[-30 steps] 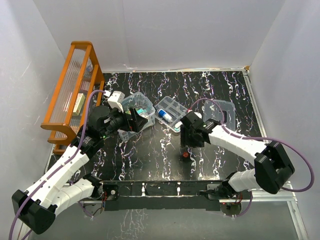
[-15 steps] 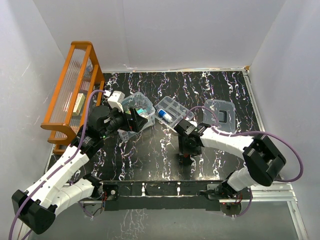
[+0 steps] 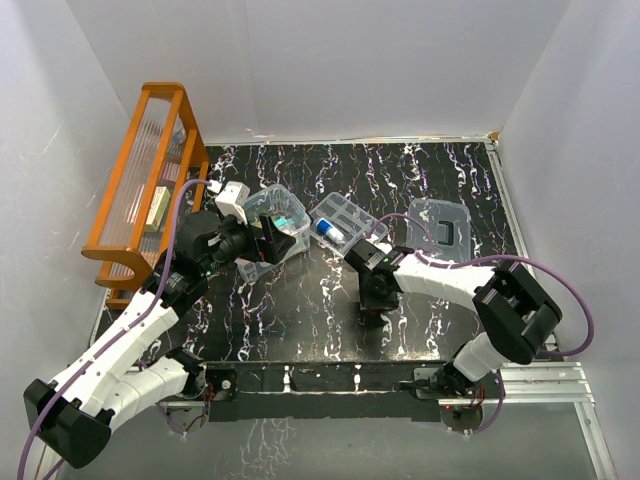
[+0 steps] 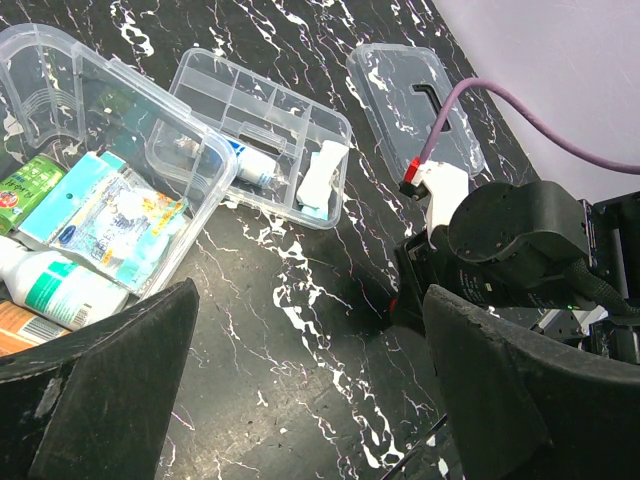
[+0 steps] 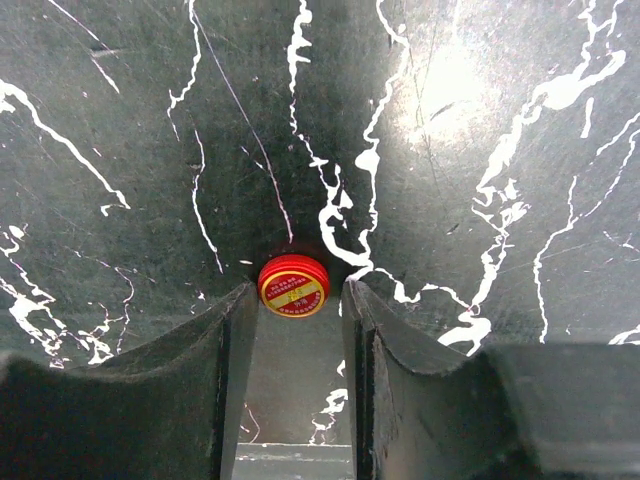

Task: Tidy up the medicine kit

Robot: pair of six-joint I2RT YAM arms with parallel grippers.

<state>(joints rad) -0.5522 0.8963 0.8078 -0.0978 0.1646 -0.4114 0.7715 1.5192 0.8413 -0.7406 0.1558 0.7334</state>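
The right gripper, jaws narrow either side of the red tin on the table near the divided tray, should pinch squarely across its middle; the left gripper gapes wide.

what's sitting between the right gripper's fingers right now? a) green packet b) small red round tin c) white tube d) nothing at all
b: the right wrist view shows a small red round tin lying on the black table, with the right gripper straddling it, one finger on each side.
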